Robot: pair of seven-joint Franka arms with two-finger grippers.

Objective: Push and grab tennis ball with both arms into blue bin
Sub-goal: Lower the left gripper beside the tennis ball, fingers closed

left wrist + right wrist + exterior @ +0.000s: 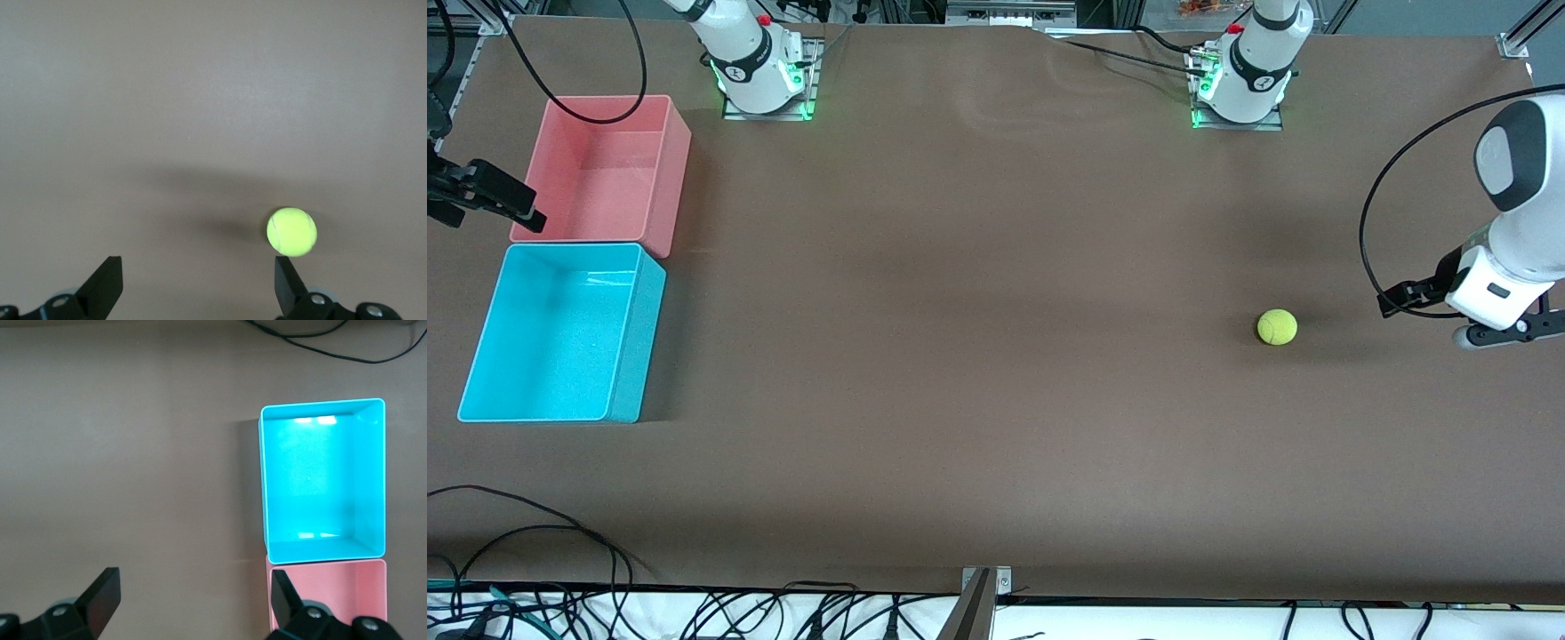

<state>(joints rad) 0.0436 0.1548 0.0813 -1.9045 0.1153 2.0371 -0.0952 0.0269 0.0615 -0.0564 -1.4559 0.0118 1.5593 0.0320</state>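
Nothing is done yet: the tennis ball (1277, 326) rests untouched on the tabletop (978, 356) toward the left arm's end, well apart from the empty blue bin (627, 329) at the right arm's end, with the left gripper (197, 287) hovering beside the ball, jaws spread and empty, and the right gripper (193, 603) likewise spread and empty near the bins.

Tennis ball (1277, 326) lies on the bench (978, 356) toward the left arm's end, well apart from both bins, with the left gripper (1392, 302) up over the bench just beside it, fingers (290, 283) spread wide, nothing between them. Blue bin (560, 331) sits at the right arm's end, touching the pink bin (605, 169), which is farther from the front camera. Right gripper (511, 200) is over the pink bin's outer edge, fingers (100, 593) apart, holding nothing.
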